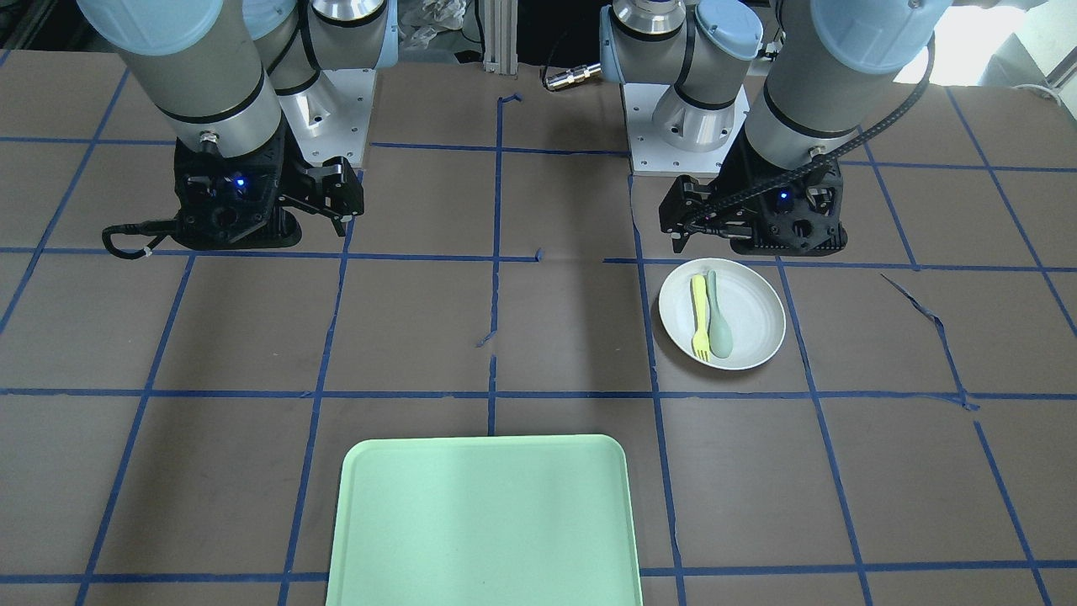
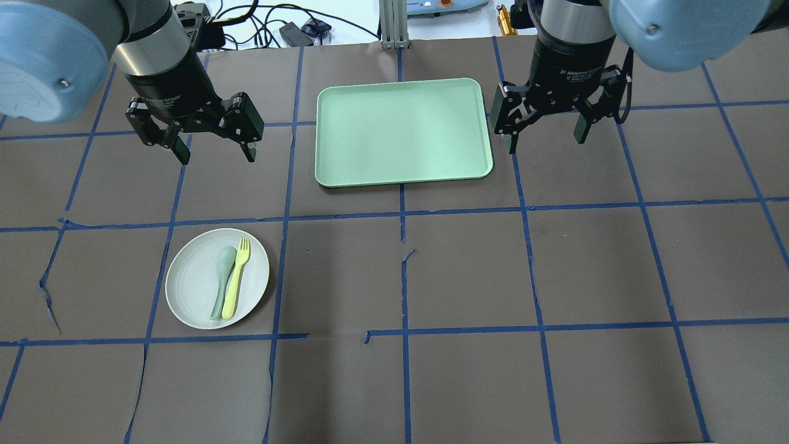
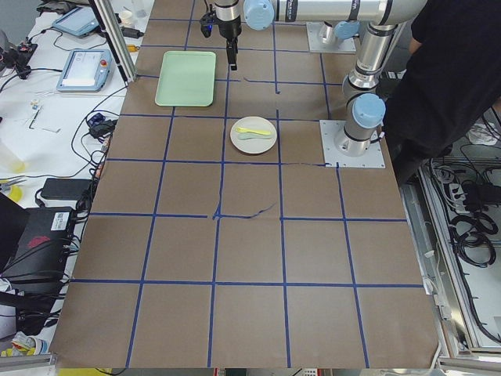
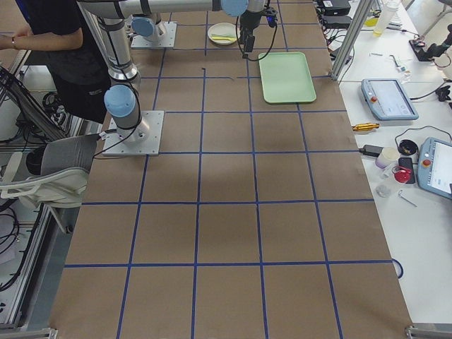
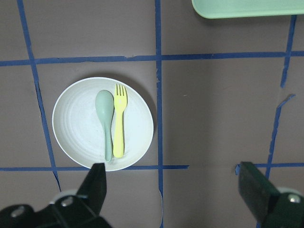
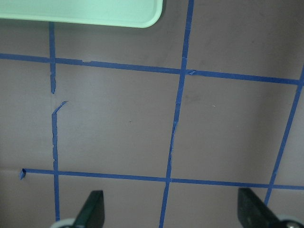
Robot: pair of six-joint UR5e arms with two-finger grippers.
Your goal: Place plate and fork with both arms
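Observation:
The white plate (image 2: pixel 217 278) lies on the brown table at the left of the overhead view. The yellow fork (image 2: pixel 237 277) lies on it beside a pale grey-green spoon (image 2: pixel 222 281). Plate (image 5: pixel 102 123) and fork (image 5: pixel 119 120) also show in the left wrist view, and the plate (image 1: pixel 722 313) with the fork (image 1: pixel 700 317) in the front view. My left gripper (image 2: pixel 212 151) is open and empty, high above the table, farther out than the plate. My right gripper (image 2: pixel 546 140) is open and empty, just right of the mint-green tray (image 2: pixel 404 130).
The mint-green tray (image 1: pixel 485 522) lies flat with nothing on it at the table's far middle. Blue tape lines grid the brown table cover. A person in black (image 3: pixel 458 86) stands by the robot bases. Tablets and cables lie on a side bench (image 4: pixel 402 99).

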